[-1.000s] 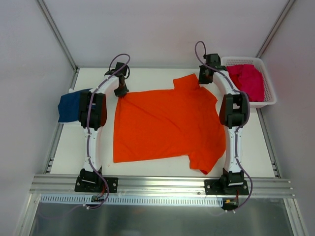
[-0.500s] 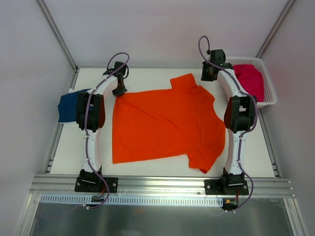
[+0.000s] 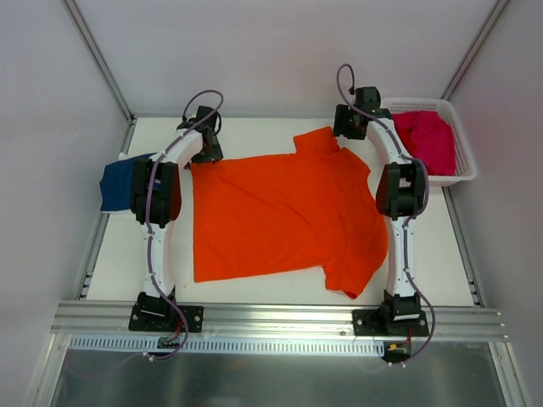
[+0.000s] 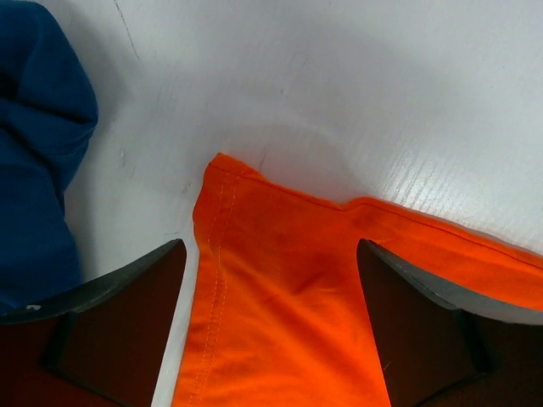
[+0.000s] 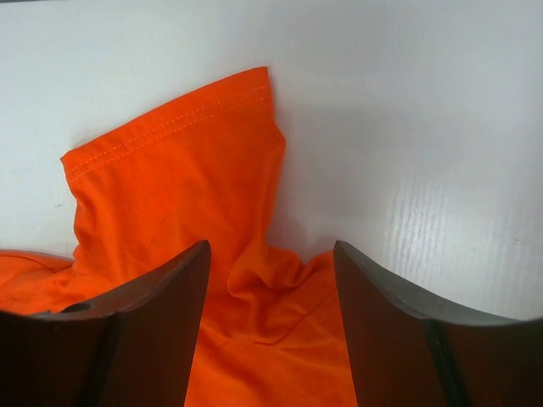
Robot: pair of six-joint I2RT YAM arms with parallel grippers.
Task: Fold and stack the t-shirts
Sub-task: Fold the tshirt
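1. The orange t-shirt (image 3: 284, 216) lay spread out flat on the white desk (image 3: 254, 292), between the two arms; its bottom edge was toward the left arm and its sleeves were toward the right arm.
2. The left fingers (image 4: 127, 314) were spread wide apart and held nothing; they hung over the far left corner of the orange t-shirt; the corner lay flat on the desk in the gap between them, and a line of stitches ran along its edge.
3. The right fingers (image 5: 153, 314) were spread apart too and held nothing; the far sleeve of the orange t-shirt lay on the desk between them; the cloth was a bit wrinkled where the sleeve met the body, and two rows of stitches showed along the sleeve's end.
4. The other sleeve lay at the near edge of the desk, close to the foot of the right arm.
5. The navy t-shirt (image 3: 114, 182) lay folded at the left side of the desk, partly hidden by the left arm; a strip of bare desk lay between it and the orange one.
6. The pink t-shirts (image 3: 424, 140) were heaped in a white basket (image 3: 462, 170) at the far right corner.
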